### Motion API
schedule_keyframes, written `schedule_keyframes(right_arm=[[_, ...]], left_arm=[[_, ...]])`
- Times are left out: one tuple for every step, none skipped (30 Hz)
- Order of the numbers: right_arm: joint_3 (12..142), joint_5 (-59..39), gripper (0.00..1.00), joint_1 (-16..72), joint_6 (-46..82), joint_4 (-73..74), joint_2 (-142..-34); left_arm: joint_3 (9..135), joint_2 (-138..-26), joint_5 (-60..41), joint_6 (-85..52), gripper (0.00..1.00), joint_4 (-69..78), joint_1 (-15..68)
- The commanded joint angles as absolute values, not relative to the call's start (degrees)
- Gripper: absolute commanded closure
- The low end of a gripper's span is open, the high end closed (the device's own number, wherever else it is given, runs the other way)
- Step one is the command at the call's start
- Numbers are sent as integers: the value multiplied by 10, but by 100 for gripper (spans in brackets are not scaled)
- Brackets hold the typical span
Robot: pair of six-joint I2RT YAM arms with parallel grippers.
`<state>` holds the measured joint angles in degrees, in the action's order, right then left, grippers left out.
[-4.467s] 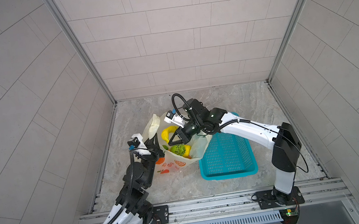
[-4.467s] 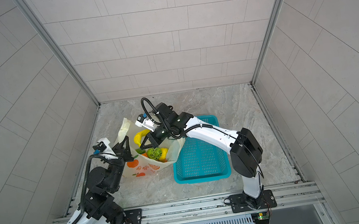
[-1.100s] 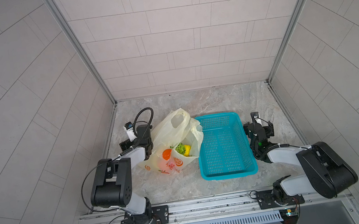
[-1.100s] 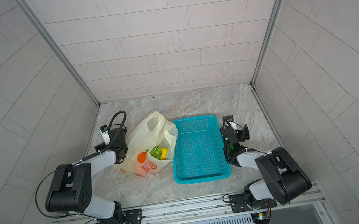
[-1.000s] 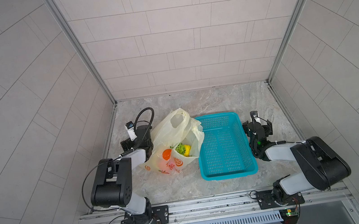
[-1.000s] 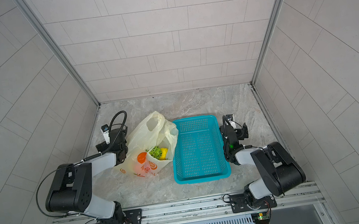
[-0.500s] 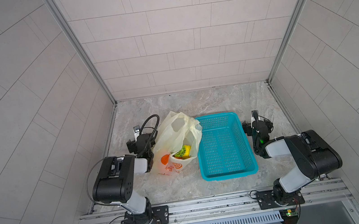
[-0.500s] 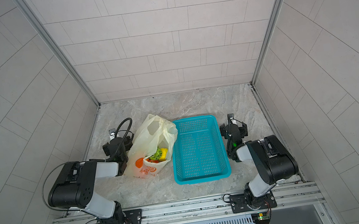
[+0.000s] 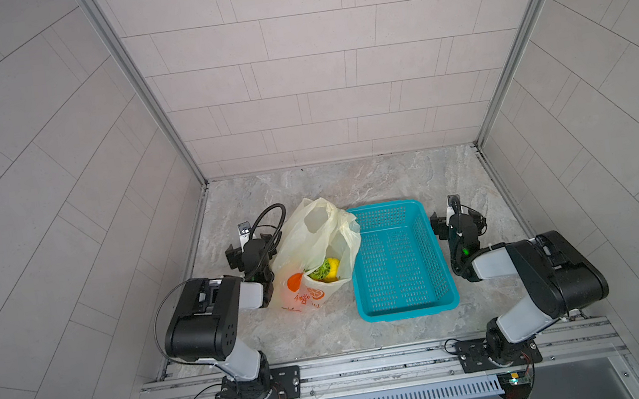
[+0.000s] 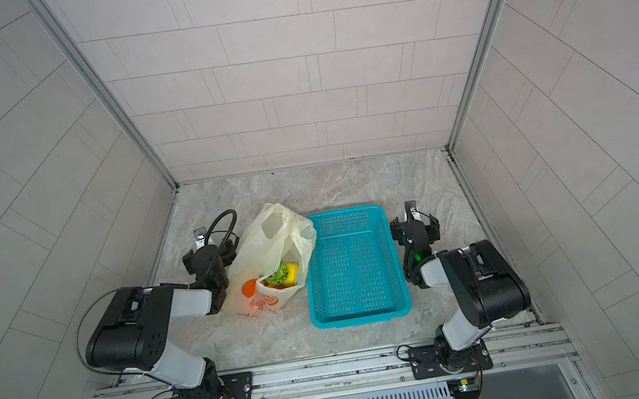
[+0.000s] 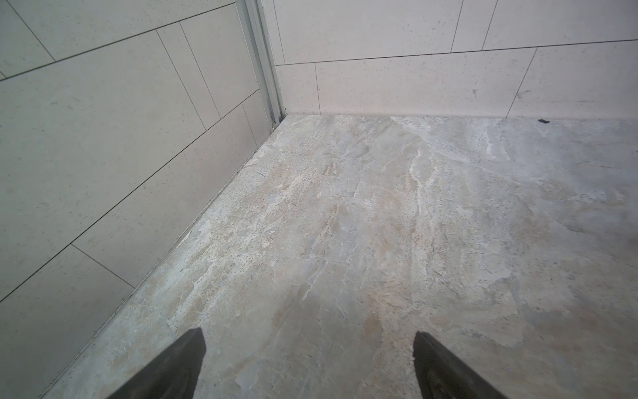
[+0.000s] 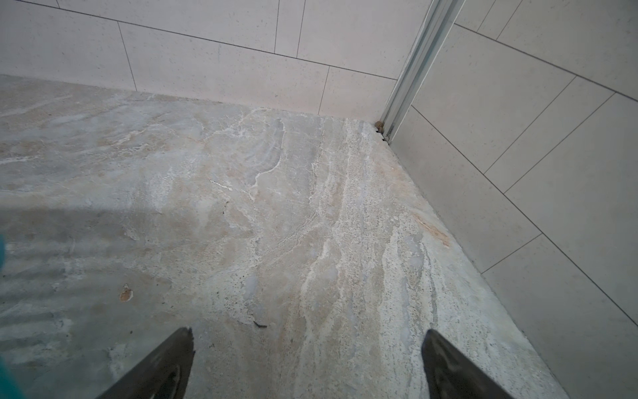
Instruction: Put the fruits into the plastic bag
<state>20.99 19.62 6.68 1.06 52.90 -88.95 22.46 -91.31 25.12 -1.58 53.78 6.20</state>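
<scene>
The plastic bag (image 9: 315, 243) (image 10: 268, 240), cream-yellow with orange prints, stands on the marble floor in both top views. Inside its mouth I see fruits: a green piece (image 9: 323, 269) (image 10: 278, 274) and a yellow piece (image 9: 334, 265) (image 10: 293, 271). My left gripper (image 9: 250, 251) (image 10: 209, 253) rests low just left of the bag, open and empty; its wrist view shows only bare floor between the fingertips (image 11: 193, 349). My right gripper (image 9: 458, 223) (image 10: 414, 228) sits right of the teal basket, open and empty, with bare floor between its fingertips (image 12: 435, 345).
An empty teal perforated basket (image 9: 428, 307) (image 10: 401, 307) lies between the bag and my right arm. Both arms are folded back near the front rail (image 9: 373, 365). Tiled walls close in the left, right and far sides.
Both arms have folded further back toward the front. The bag has settled more upright and narrower, with the fruits staying inside.
</scene>
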Motion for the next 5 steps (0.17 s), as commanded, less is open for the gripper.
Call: schedule_keyframes(right_arm=[[209, 195, 1, 65, 8, 541, -894], [209, 195, 1, 65, 8, 541, -894], [209, 194, 1, 65, 9, 540, -894], [208, 195, 1, 64, 8, 540, -893], [207, 194, 1, 65, 9, 539, -892]], left_arm=[[222, -919, 257, -15, 0, 555, 63], [223, -919, 256, -15, 0, 551, 62], [224, -919, 254, -16, 0, 549, 61], [224, -919, 254, -17, 0, 549, 61], [222, -918, 254, -16, 0, 554, 61]])
